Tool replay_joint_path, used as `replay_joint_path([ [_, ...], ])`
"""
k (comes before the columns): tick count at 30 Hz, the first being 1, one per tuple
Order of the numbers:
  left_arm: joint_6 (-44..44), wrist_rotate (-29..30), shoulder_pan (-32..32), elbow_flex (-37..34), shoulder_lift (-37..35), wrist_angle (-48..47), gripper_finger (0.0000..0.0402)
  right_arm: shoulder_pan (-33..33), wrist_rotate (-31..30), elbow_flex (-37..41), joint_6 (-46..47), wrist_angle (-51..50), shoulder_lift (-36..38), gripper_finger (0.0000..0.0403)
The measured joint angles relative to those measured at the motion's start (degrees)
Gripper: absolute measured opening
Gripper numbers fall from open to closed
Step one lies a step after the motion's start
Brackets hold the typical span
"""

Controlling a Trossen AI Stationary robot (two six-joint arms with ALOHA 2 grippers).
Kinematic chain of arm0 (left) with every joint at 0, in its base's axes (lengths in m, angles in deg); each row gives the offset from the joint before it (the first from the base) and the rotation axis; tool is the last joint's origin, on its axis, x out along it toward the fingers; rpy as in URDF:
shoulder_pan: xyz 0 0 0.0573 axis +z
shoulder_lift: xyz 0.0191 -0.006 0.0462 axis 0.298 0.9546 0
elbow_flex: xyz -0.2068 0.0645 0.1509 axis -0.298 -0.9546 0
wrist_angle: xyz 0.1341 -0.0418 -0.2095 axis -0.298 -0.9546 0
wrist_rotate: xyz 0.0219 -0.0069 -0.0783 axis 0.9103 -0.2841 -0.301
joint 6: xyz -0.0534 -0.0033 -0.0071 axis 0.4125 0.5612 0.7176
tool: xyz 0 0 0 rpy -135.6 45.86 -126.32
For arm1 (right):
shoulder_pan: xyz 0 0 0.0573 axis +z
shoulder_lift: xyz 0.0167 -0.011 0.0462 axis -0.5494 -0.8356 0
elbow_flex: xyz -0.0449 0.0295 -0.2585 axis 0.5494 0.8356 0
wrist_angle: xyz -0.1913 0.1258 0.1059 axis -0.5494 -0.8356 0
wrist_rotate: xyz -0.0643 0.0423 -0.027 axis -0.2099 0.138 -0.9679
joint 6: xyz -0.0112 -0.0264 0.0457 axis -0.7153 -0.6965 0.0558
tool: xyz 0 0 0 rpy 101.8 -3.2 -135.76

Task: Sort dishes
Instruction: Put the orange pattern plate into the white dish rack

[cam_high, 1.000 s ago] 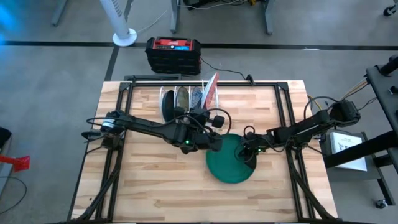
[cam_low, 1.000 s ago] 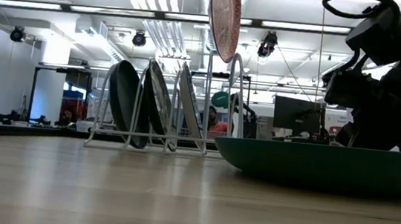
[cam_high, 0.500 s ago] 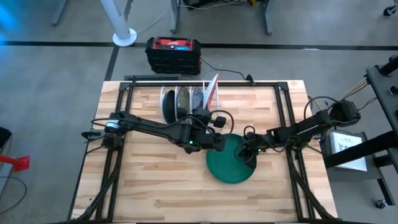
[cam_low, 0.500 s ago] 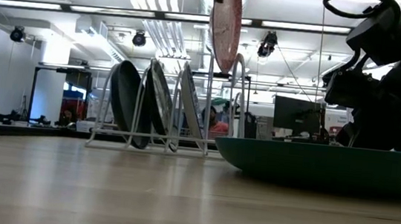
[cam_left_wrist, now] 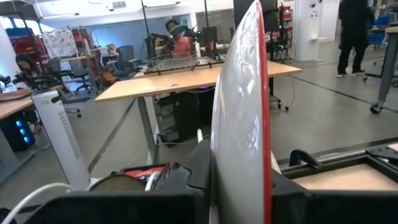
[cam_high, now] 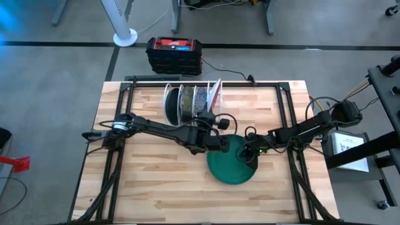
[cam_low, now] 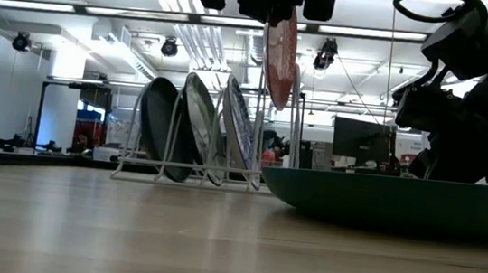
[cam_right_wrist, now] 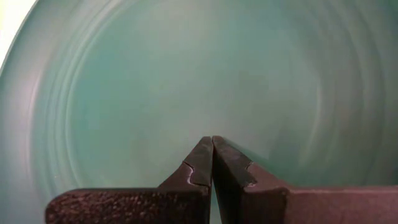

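Observation:
A white wire rack (cam_high: 164, 100) stands at the table's far middle. It holds a dark teal plate (cam_high: 170, 105), an olive plate (cam_high: 185, 102) and a blue-speckled plate (cam_high: 199, 100), all on edge. My left gripper (cam_high: 211, 116) is shut on a red-and-white plate (cam_high: 216, 94) at the rack's right end. In the low view this plate's (cam_low: 281, 63) lower edge hangs among the rack's upper wires. A plain green plate (cam_high: 228, 169) lies flat on the table. My right gripper (cam_high: 250, 152) is shut over the green plate's inside. My left gripper pinches the red-and-white plate's near rim (cam_left_wrist: 239, 155) between its two fingers (cam_left_wrist: 200, 168). The fingers come from the table's near side, roughly level. The plate stands on edge, nearly upright, lifted clear of the rack's base. My right gripper's shut fingertips (cam_right_wrist: 205, 149) point down at the green plate's inner face (cam_right_wrist: 155, 81). I cannot tell whether they touch it.
Black frame rails (cam_high: 119, 106) run along the table's left, right and far sides. A black and red box (cam_high: 175, 53) sits on the floor beyond the far edge. Bare wood (cam_high: 162, 187) lies toward the near edge.
My left gripper has gone down and a little toward the table's right edge with the red-and-white plate. The plate now stands more upright and lower, at the rack's right end. The rack has slid slightly toward the right, and its plates lean about as before.

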Motion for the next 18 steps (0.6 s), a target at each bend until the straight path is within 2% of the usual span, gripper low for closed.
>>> replay_joint_path([
  [18,5.3,0.4,1.4,-0.2,4.9,0.1,0.0022,0.0,0.0,0.0,-0.2,-0.2,0.0,0.0000],
])
